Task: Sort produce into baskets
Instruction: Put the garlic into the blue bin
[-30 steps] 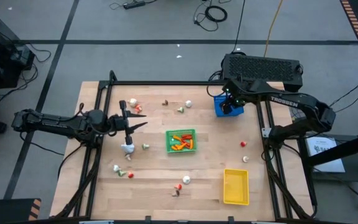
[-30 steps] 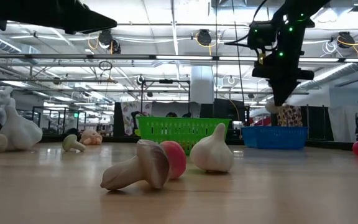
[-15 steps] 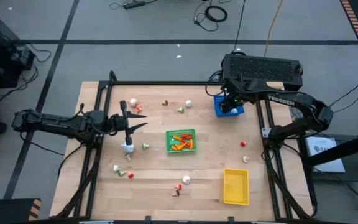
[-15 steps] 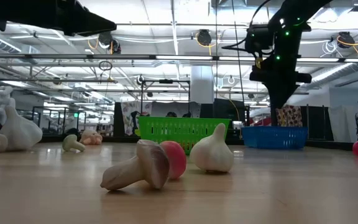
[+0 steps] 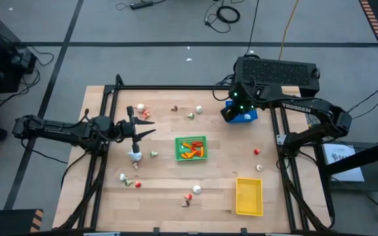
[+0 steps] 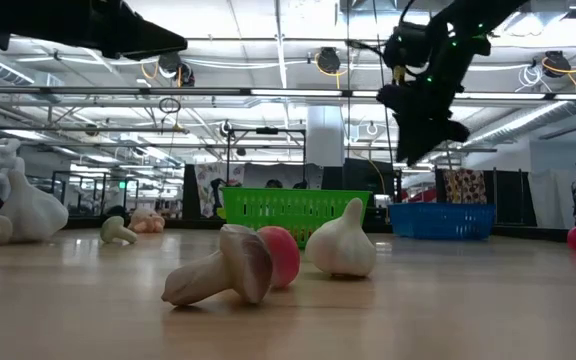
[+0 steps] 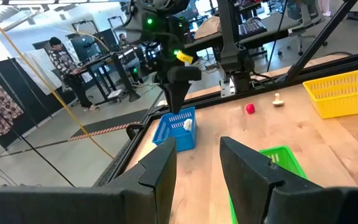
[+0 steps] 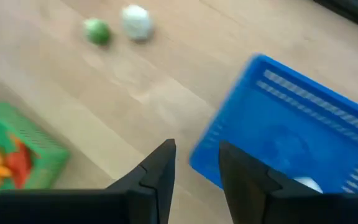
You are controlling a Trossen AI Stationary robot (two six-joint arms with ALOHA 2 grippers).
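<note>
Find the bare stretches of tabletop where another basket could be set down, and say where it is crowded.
Bare: between the green basket and the blue basket, and the strip left of the yellow basket toward the pieces near the front edge. Crowded: the produce scattered on the left under the left gripper.

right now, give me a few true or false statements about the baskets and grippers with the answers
1. The green basket holds orange and red pieces. True.
2. The yellow basket is full of produce. False: nothing shows inside it.
3. The right gripper is empty, with its fingers apart. True.
4. The blue basket has a white piece in it. True.
5. The left gripper hangs over the blue basket. False: it is at the table's left side, and the right gripper is the one by the blue basket.
</note>
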